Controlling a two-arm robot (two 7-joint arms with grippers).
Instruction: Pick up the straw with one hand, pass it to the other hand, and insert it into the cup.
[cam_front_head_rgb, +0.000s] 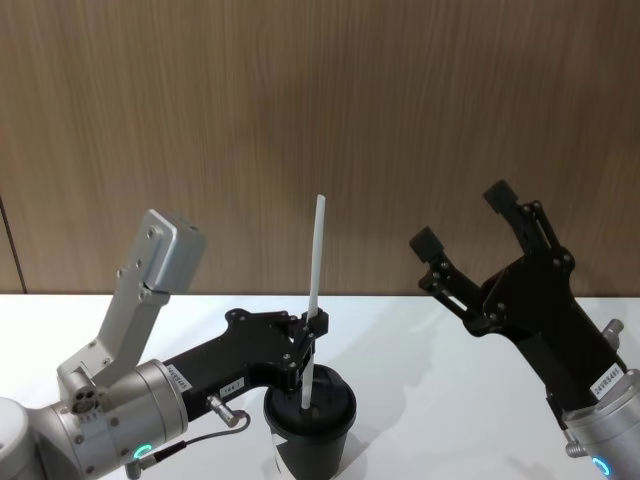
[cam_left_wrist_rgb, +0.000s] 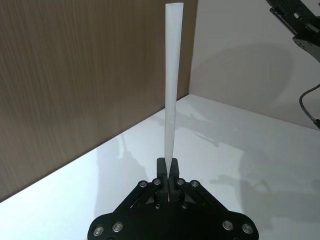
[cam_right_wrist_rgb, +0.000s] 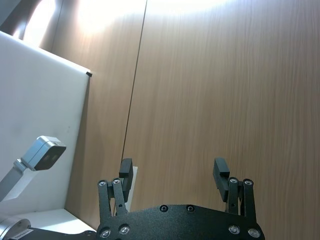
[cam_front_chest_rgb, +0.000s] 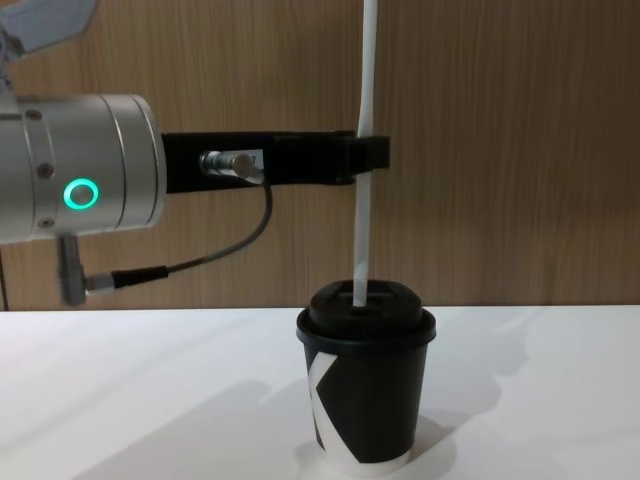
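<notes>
While our left end effector (cam_front_head_rgb: 309, 338) is clamped on the white paper straw (cam_front_head_rgb: 315, 290) partway up, we see the straw standing upright with its lower end in the lid opening of the black cup (cam_front_chest_rgb: 366, 385). That cup sits on the white worktop (cam_front_chest_rgb: 150, 400). Our right end effector (cam_front_head_rgb: 462, 222) hangs raised to the right, fingers spread apart, holding nothing.

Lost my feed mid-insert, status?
Left hand shut on straw, upright, tip at the cup lid hole. Right hand open, raised clear. Nothing in the way.
</notes>
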